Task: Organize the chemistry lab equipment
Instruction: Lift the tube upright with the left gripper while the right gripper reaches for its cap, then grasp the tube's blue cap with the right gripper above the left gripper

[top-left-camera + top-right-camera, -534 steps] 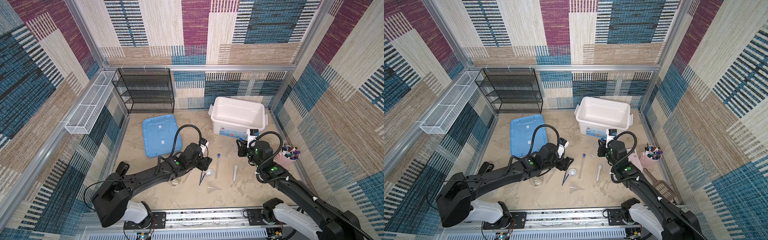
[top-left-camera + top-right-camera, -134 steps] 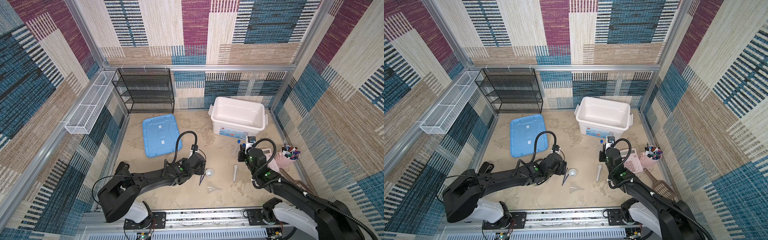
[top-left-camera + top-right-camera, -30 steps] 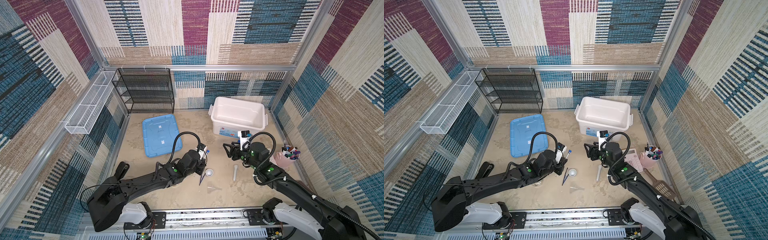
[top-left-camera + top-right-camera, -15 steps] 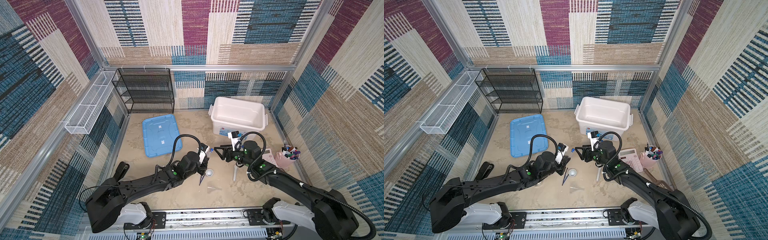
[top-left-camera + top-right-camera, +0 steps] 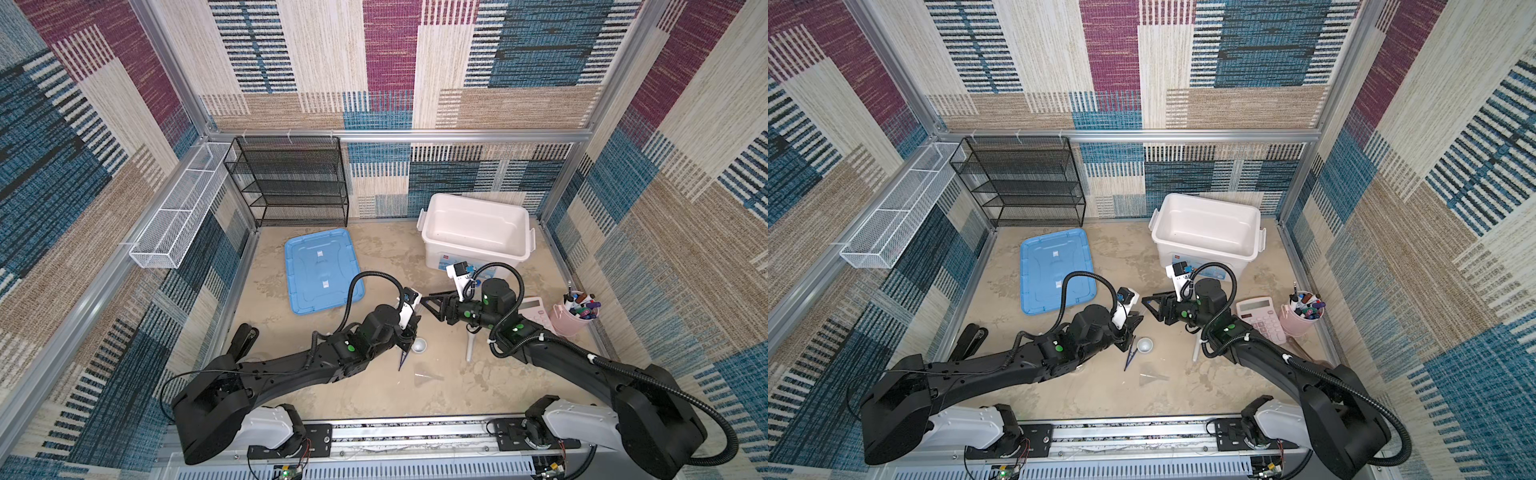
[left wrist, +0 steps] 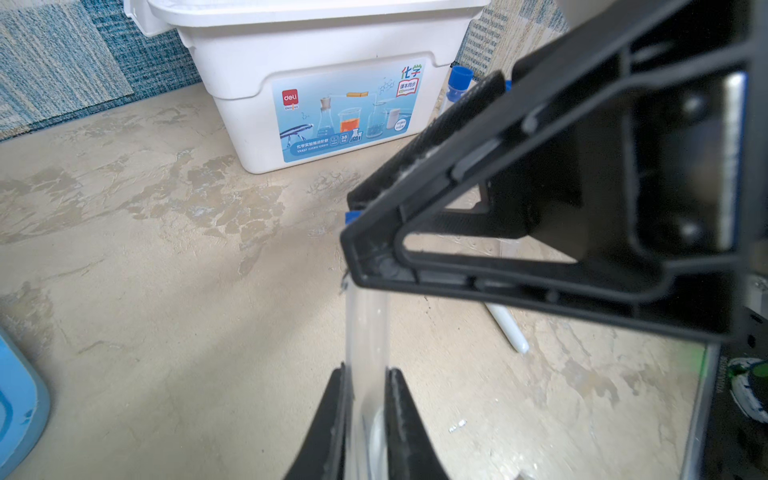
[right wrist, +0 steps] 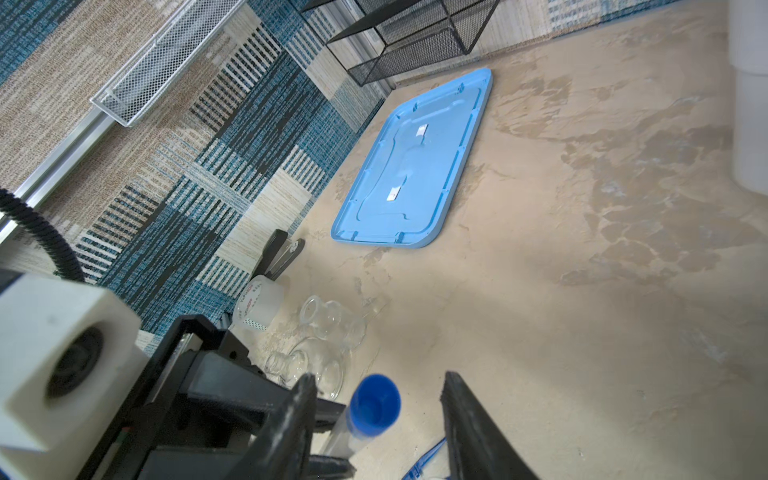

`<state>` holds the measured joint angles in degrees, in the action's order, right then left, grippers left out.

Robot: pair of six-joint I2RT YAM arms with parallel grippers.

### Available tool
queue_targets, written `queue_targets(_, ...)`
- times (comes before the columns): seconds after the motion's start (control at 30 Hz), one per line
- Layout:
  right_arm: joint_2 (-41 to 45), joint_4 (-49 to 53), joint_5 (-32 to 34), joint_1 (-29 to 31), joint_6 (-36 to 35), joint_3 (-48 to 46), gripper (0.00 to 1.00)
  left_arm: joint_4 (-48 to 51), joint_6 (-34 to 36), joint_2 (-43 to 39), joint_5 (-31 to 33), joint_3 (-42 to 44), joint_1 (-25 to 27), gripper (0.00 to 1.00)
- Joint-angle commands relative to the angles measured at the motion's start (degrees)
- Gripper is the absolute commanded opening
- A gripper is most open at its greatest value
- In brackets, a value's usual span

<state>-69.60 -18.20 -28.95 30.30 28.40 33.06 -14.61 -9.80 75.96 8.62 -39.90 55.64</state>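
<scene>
One pink cup w/ markers

- Walls: woven patchwork panels on the left, far and right sides, striped blue, maroon, beige and tan.
- Floor: beige, mottled with darker patches, evenly lit.
- Black wire shelf unit: stands against the far wall, left of centre.
- White wire basket: fixed along the left wall.
</scene>
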Motion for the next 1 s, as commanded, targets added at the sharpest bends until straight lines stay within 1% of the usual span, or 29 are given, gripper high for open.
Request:
queue_targets(0.0,-0.9,-2.9,-2.7,0.3,0.9,0.8,0.48,-2.5,1.3,0.0,0.1,0.1,0.2,0.12)
queue_targets(0.2,-1.6,-3.1,-3.3,0.7,1.0,1.0,0.41,-2.7,1.5,0.3,0.9,0.1,0.3,0.11)
queue_targets(0.3,-1.7,-3.0,-3.3,0.9,1.0,1.1,0.35,-3.2,1.5,0.6,0.7,0.1,0.3,0.11)
queue_targets(0.47,-2.2,-3.1,-3.3,1.2,0.9,1.2,0.31,-3.4,1.5,1.5,1.1,-0.3,0.3,0.11)
queue_targets(0.6,-2.5,-2.9,-3.6,1.3,0.8,1.4,0.29,-3.9,1.3,2.0,1.5,-0.4,0.3,0.11)
queue_targets(0.77,-2.5,-2.5,-3.2,1.3,0.6,1.3,0.23,-4.3,1.3,2.1,1.8,-0.4,0.3,0.12)
queue_targets(0.97,-1.9,-0.9,-1.2,1.3,-0.2,1.3,0.18,-4.1,1.2,1.8,2.2,-0.2,0.3,0.12)
